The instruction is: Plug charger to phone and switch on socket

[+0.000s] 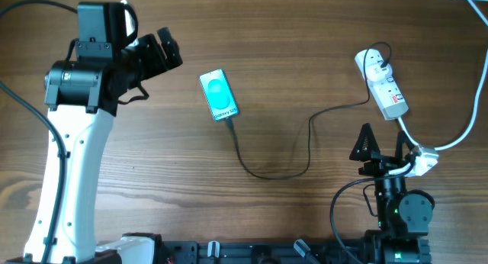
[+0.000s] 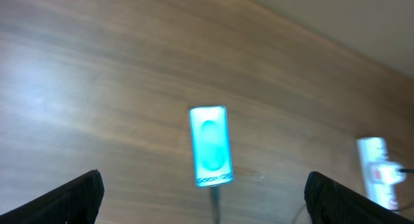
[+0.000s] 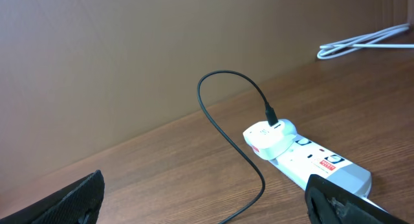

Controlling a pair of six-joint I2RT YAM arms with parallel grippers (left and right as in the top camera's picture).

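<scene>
The phone lies flat left of the table's middle, its light blue face with a teal oval up. The charger's thin black cable runs from the phone's near end in a loop to the socket, a white power strip at the right. Its other end sits in a white adapter plugged into the strip. My left gripper is open and empty, left of the phone. The left wrist view shows the phone ahead of the open jaws. My right gripper is open and empty, just near of the strip. The right wrist view shows the strip, adapter and cable.
The strip's thick white cord curves off past the right edge, passing a white piece beside my right gripper. Another white cord lies at the far right corner. The left arm's white body stands over the table's left side.
</scene>
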